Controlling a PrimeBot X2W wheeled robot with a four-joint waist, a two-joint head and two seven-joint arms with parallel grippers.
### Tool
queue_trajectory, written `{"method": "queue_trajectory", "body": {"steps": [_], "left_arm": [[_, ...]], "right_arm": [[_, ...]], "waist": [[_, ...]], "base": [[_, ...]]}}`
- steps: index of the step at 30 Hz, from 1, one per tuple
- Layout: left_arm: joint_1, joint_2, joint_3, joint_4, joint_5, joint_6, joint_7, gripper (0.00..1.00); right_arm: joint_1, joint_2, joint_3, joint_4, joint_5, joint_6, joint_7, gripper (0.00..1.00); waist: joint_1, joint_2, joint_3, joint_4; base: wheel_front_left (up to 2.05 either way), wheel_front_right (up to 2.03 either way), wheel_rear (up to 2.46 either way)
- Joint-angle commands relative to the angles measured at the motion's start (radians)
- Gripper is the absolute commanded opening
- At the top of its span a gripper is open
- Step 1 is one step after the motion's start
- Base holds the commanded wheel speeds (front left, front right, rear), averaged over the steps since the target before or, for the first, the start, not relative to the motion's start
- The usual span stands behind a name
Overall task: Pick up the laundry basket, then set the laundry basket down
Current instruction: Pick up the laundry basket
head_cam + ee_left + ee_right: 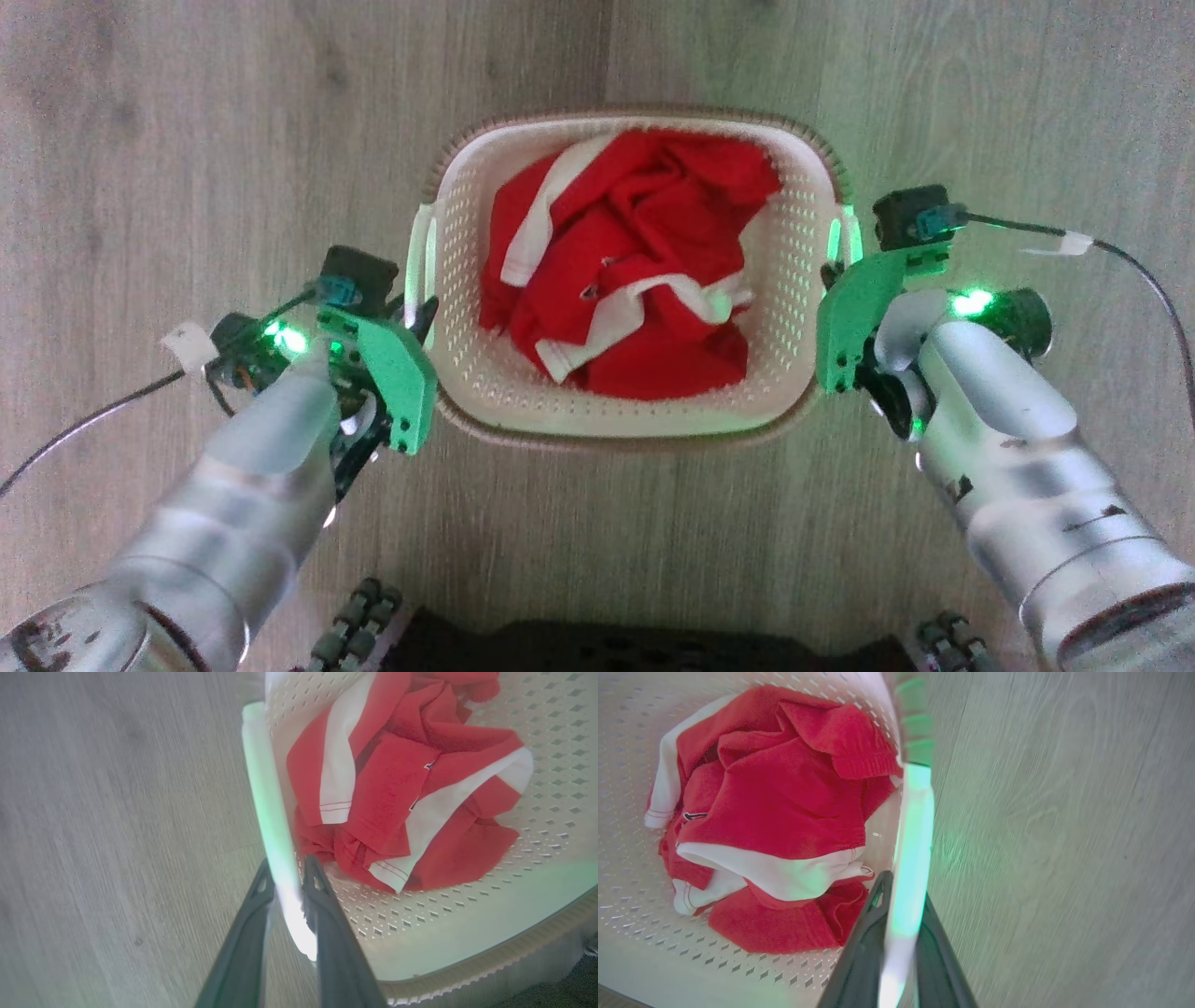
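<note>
the laundry basket (644, 415) holds one crumpled heap of cloth: a red garment (644, 271) with white bands, bunched on the bottom and leaning toward the 9 o'clock wall in the head view.

the basket is cream plastic, a rounded rectangle. its walls and bottom are pierced all over with rows of small holes, and a brown woven-look rim runs round the top. a white loop handle stands at each short side, the left handle (417, 257) at the basket's 9 o'clock and the right handle (846, 233) at its 3 o'clock. both glow green from the lights on my wrists.

in the head view the basket lies just toward 12 o'clock of centre, over the grey wood-look floor (187, 140), between my two arms. i cannot tell whether it rests on the boards or hangs just off them.

my left gripper (287, 870) is closed on the left handle. one dark finger is on the laundry side and the other on the floor side, with the white bar pinched between them. my right gripper (903, 889) grips the right handle the same way, fingers narrowed onto the bar.

at 6 o'clock of the head view the dark front of my base (607, 649) shows, apart from the basket's near rim.
</note>
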Motion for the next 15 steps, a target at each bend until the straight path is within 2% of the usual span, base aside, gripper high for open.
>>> {"method": "queue_trajectory", "body": {"steps": [1, 8, 15], "left_arm": [[0.032, 0.022, -0.015, -0.02, 0.008, -0.001, 0.0, 0.0], [0.034, 0.074, -0.098, -0.099, -0.062, -0.001, 0.082, 0.0], [0.025, 0.12, -0.131, -0.186, -0.11, -0.001, 0.16, 0.0]], "right_arm": [[0.02, 0.027, 0.029, -0.038, 0.003, 0.007, 0.002, 0.0], [0.031, 0.027, 0.083, -0.066, 0.079, 0.007, 0.134, 0.0], [0.033, 0.027, 0.106, -0.067, 0.131, 0.007, 0.24, 0.0]], "waist": [[0.0, -0.0001, -0.014, 0.0], [0.0, -0.0001, -0.086, -0.006], [0.0, -0.0001, -0.137, -0.003]], "base": [[0.0, 0.0, 0.0], [0.0, 0.0, 0.0], [0.0, 0.0, 0.0]]}}
